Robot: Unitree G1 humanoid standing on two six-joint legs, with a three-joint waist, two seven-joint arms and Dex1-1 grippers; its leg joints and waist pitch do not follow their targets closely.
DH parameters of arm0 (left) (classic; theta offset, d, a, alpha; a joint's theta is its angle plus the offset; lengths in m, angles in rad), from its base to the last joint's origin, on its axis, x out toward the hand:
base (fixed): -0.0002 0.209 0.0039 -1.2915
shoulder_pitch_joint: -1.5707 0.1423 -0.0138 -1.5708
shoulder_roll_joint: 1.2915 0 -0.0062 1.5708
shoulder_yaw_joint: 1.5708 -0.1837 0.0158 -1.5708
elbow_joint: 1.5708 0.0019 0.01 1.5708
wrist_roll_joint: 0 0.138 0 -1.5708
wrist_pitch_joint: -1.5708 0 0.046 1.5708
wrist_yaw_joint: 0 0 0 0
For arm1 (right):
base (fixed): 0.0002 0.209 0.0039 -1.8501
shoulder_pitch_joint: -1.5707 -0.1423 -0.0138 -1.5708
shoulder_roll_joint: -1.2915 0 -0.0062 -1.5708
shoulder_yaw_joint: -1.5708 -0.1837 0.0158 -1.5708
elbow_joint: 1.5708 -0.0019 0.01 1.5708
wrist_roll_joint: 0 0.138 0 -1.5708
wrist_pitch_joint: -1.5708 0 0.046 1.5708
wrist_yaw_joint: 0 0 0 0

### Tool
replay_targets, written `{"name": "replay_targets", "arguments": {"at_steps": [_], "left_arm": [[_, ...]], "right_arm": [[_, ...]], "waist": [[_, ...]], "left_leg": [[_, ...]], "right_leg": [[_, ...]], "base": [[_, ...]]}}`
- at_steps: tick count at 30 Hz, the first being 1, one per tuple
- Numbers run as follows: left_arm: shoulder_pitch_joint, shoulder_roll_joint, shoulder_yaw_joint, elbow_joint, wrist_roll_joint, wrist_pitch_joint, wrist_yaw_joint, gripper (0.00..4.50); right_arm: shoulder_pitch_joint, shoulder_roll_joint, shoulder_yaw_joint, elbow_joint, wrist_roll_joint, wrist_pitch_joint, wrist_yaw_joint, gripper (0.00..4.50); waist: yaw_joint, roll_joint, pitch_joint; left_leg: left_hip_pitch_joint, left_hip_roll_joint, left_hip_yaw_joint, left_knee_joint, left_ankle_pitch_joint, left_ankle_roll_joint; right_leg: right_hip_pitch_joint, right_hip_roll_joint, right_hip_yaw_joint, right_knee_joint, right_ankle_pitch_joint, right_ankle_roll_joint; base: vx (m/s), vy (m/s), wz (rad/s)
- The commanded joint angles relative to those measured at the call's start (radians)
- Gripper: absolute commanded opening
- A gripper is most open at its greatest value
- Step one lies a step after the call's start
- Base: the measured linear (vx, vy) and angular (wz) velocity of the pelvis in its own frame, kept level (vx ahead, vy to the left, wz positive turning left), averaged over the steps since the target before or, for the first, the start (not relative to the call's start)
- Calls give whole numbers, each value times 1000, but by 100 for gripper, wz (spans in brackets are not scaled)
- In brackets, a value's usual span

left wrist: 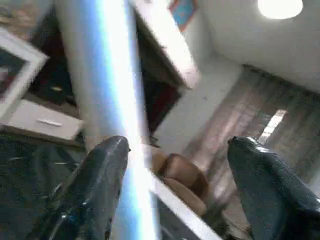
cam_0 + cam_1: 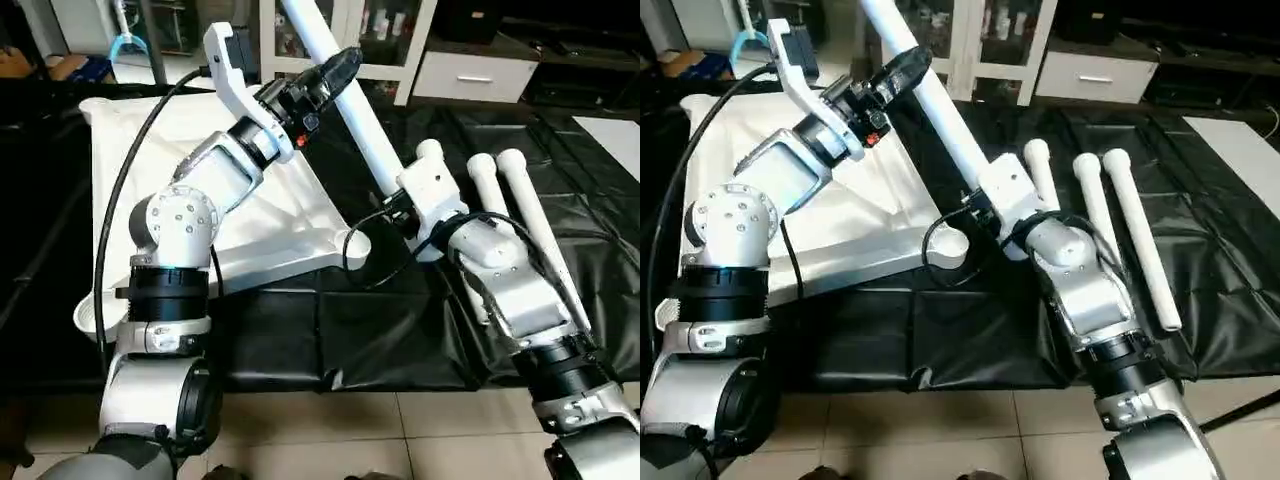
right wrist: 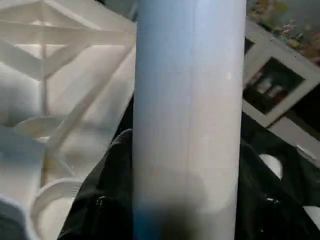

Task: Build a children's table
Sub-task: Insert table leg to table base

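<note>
Right now I see the right gripper [image 3: 185, 200] with its fingers clamped around a white leg [image 2: 352, 110] that slants up over the black sheeting beside the tabletop; its lower end is hidden behind the wrist, its top cut off. Higher on that leg, my left gripper [image 1: 175, 175] has fingers spread, one pad [image 1: 107, 165] beside the tube. Three spare legs [image 2: 1120, 230] lie right of the tabletop on black sheeting [image 2: 400, 330].

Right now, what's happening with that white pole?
Right gripper clamped on the leg. Left gripper open beside it. Tabletop upside down; three legs waiting. Nothing blocking.
</note>
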Motion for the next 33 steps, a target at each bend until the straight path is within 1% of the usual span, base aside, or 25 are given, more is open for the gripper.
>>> {"name": "replay_targets", "arguments": {"at_steps": [1,2,3,5,7,8,10,12,13,14,15,16,18,19,22,23,24,25,26,27,29,30,31,33], "left_arm": [[-4,7,8,15,-9,14,32,380],[-5,2,22,1,-18,32,30,389],[-6,-5,30,-9,-11,39,27,398],[-8,-9,34,-12,-2,40,30,409],[-20,-12,44,-7,5,41,35,415],[-23,-10,42,-4,7,32,31,439],[-26,-10,41,-2,5,25,28,445],[-34,-9,39,-11,-13,8,13,449],[-40,-11,38,-27,-33,7,-1,450],[-43,-14,37,-38,-34,3,-8,450],[-43,-15,32,-46,-34,4,-21,450],[-43,-15,31,-48,-33,5,-25,450],[-39,-18,26,-58,-31,9,-36,450],[-36,-21,23,-58,-21,10,-32,450],[-35,-17,14,-43,14,-4,-14,450],[-35,-10,11,-26,32,-8,-1,450],[-35,-7,11,-21,38,-8,6,422],[-34,-5,10,-20,41,-6,9,415],[-29,3,1,-23,47,-7,9,415],[-27,4,1,-25,51,-8,15,409],[-22,7,-8,-30,66,-14,12,382],[-14,14,-22,-38,85,-23,0,374],[-8,19,-32,-43,98,-29,-10,369],[12,30,-52,-62,121,-44,-32,352]], "right_arm": [[-24,-5,-40,-16,-10,-11,-36,181],[-32,-7,-50,-10,-15,-15,-42,181],[-33,-11,-52,-8,-16,-20,-35,181],[-33,-14,-51,-10,-16,-22,-26,181],[-23,-10,-26,-38,-23,-31,14,181],[-19,-7,-16,-48,-24,-32,25,181],[-14,-5,-7,-55,-24,-29,34,181],[5,-10,27,-72,-25,-1,71,181],[25,-19,62,-81,-34,11,104,181],[36,-25,81,-88,-43,13,122,181],[45,-29,93,-97,-34,29,146,181],[47,-29,96,-100,-31,35,154,181],[55,-34,104,-108,-29,40,173,181],[58,-37,106,-111,-37,28,177,181],[59,-36,95,-114,-44,21,166,181],[55,-34,83,-110,-48,21,153,181],[53,-32,75,-107,-50,20,143,181],[51,-30,66,-104,-49,19,135,181],[50,-30,61,-105,-45,22,133,181],[51,-28,58,-106,-43,22,130,181],[54,-24,49,-114,-32,30,131,181],[57,-17,40,-120,-12,42,138,181],[60,-12,35,-124,2,50,144,181],[72,-11,35,-139,37,67,186,181]], "waist": [[-1,19,-83],[0,19,-84],[0,18,-84],[1,20,-84],[4,29,-84],[2,25,-84],[3,25,-84],[3,25,-83],[2,33,-83],[4,30,-83],[4,33,-83],[4,32,-82],[3,32,-82],[4,34,-81],[3,35,-79],[1,38,-79],[1,36,-79],[2,36,-80],[2,40,-80],[2,41,-80],[2,41,-80],[2,36,-81],[3,40,-81],[5,38,-81]], "left_leg": [[14,4,1,-58,-106,-17],[14,3,1,-57,-104,-17],[14,4,1,-57,-98,-18],[15,4,1,-56,-97,-13],[15,4,0,-56,-106,-10],[14,5,0,-56,-107,-9],[15,5,-1,-57,-108,-6],[15,5,-2,-57,-116,-7],[16,6,-3,-58,-125,-10],[16,6,-4,-58,-127,-12],[15,7,-4,-58,-127,-12],[16,9,-4,-58,-131,-9],[15,6,-4,-58,-136,-6],[16,7,-4,-57,-142,-11],[15,7,-5,-58,-147,-17],[15,6,-5,-57,-153,-18],[14,5,-6,-57,-150,-18],[13,5,-6,-56,-142,-18],[13,5,-6,-55,-137,-17],[13,5,-7,-56,-136,-16],[12,5,-7,-55,-132,-12],[12,5,-6,-55,-127,-8],[12,6,-6,-55,-132,-3],[12,7,-7,-56,-125,1]], "right_leg": [[68,-44,36,-51,13,-201],[69,-44,36,-50,15,-201],[69,-44,36,-49,29,-204],[69,-44,35,-48,36,-208],[69,-46,35,-49,32,-212],[70,-45,34,-49,35,-213],[71,-46,34,-49,38,-217],[71,-46,34,-51,25,-219],[70,-46,34,-52,24,-222],[72,-47,34,-51,25,-226],[72,-48,34,-51,29,-230],[71,-48,34,-51,33,-235],[72,-47,34,-52,24,-236],[71,-48,34,-53,1,-234],[71,-48,34,-55,-22,-227],[70,-47,35,-57,-29,-224],[72,-47,35,-56,-33,-220],[72,-48,35,-54,-28,-221],[72,-48,35,-55,-22,-222],[72,-48,35,-53,-19,-223],[72,-48,35,-53,-12,-227],[73,-48,35,-53,-7,-229],[72,-49,35,-52,-14,-228],[73,-49,35,-51,-12,-230]], "base": [[0,0,0],[0,0,0],[0,0,0],[0,0,0],[0,0,0],[0,0,0],[0,0,0],[0,0,0],[0,0,0],[0,0,0],[0,0,0],[0,0,0],[0,0,0],[0,0,0],[0,0,0],[0,0,0],[0,0,0],[0,0,0],[0,0,0],[0,0,0],[0,0,0],[0,0,0],[0,0,0],[0,0,0]]}}
